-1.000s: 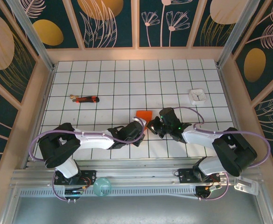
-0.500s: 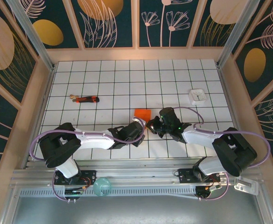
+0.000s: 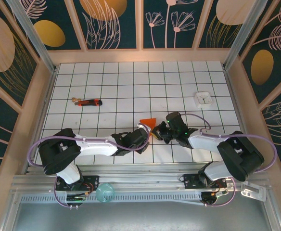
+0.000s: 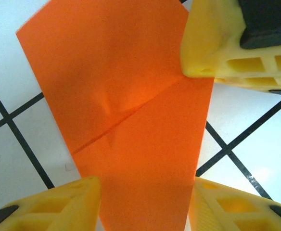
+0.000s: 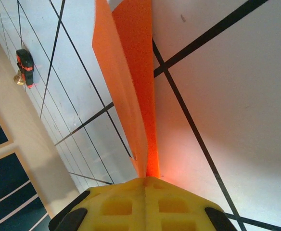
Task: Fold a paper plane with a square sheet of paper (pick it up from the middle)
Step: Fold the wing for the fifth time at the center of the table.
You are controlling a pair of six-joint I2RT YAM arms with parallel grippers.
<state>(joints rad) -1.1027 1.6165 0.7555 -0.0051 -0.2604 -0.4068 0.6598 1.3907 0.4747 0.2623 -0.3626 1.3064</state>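
Orange-red square sheet of paper (image 3: pixel 147 121), partly folded and bearing a diagonal crease, sits at mid-tabletop (image 3: pixel 131 82) where the two arms meet. Right pincer (image 5: pixel 145 185) is clamped shut on the sheet's right edge, and the sheet's long axis runs toward the far side. Left pincer (image 4: pixel 145 192) straddles the near end, jaws apart on either side of the paper. Red-and-black tool (image 3: pixel 87 102) and white square object (image 3: pixel 203 99) lie well apart, obstructing nothing.

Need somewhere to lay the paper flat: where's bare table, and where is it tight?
Bare tiles run along the far rows, and between the red-and-black tool and the white square object. Crowded near centre, where the left gripper and right gripper meet at the orange paper.
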